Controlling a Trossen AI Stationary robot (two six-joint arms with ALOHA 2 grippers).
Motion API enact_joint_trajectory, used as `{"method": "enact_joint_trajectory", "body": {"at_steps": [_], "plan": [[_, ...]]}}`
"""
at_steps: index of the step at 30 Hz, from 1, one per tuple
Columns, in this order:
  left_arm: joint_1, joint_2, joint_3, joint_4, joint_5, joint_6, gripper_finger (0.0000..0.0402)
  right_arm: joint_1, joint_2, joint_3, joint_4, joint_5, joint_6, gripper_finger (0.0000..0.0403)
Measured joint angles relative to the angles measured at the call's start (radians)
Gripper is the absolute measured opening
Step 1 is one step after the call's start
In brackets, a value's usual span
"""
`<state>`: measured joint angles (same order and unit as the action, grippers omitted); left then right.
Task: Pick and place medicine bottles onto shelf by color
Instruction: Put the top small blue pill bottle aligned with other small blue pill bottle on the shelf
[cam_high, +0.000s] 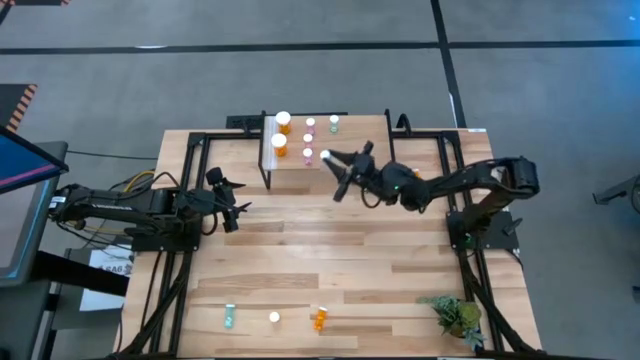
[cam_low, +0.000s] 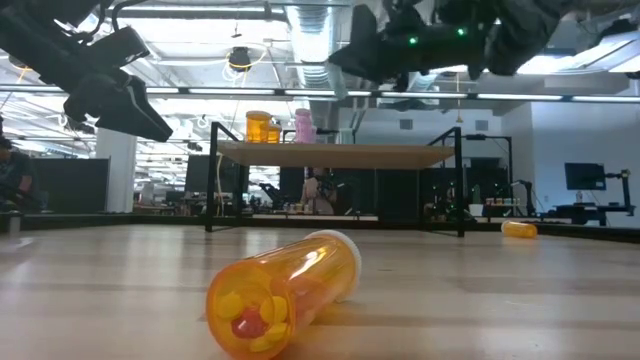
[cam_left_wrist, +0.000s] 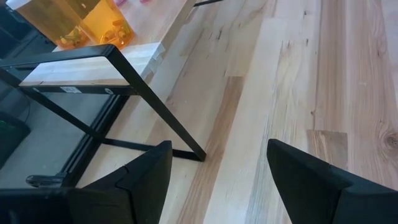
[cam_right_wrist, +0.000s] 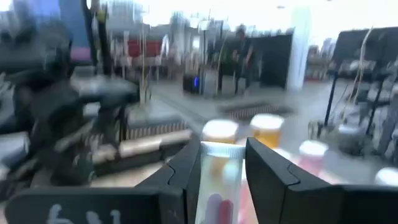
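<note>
A pale green bottle (cam_right_wrist: 219, 186) is held over the shelf (cam_high: 300, 172) by the right gripper (cam_high: 336, 160); six are shelved, three left near the table's front edge. The left gripper (cam_high: 232, 203) is kept wide, empty.

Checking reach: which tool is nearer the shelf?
Right. The right tool is over the shelf, holding a bottle; the left tool hangs open beside it.

Bench (cam_high: 330, 250): light wood planks, mixed pale and tan strips. Shelf (cam_high: 300, 172): same pale wood, black legs, whitish strip on one edge. Orange bottles (cam_high: 281, 135) white-capped; front orange bottle (cam_low: 285, 292) shows yellow and red pills. Teal bottle (cam_high: 229, 317). Right gripper (cam_right_wrist: 222, 163) black, its bottle pale green. Plant (cam_high: 458, 317) green.
</note>
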<state>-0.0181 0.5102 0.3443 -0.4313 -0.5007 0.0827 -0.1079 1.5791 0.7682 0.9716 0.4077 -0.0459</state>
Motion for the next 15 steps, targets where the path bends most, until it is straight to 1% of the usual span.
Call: {"method": "enact_joint_trajectory", "body": {"at_steps": [2,4,6,10,15], "plan": [[0.0,0.0,0.0,0.0,0.0,0.0,0.0252,-0.031,0.015,-0.03,0.115,-0.01,-0.007,0.0129],[0.0,0.0,0.0,0.0,0.0,0.0,0.0252,-0.061,0.034,-0.061,0.167,-0.014,-0.008,0.0128],[0.0,0.0,0.0,0.0,0.0,0.0,0.0252,-0.086,0.067,-0.062,0.204,-0.015,-0.007,0.0128],[0.0,0.0,0.0,0.0,0.0,0.0,0.0252,-0.131,0.122,-0.056,0.226,-0.024,0.045,0.0129],[0.0,0.0,0.0,0.0,0.0,0.0,0.0252,-0.136,0.161,-0.047,0.265,-0.044,0.057,0.0128]]}}
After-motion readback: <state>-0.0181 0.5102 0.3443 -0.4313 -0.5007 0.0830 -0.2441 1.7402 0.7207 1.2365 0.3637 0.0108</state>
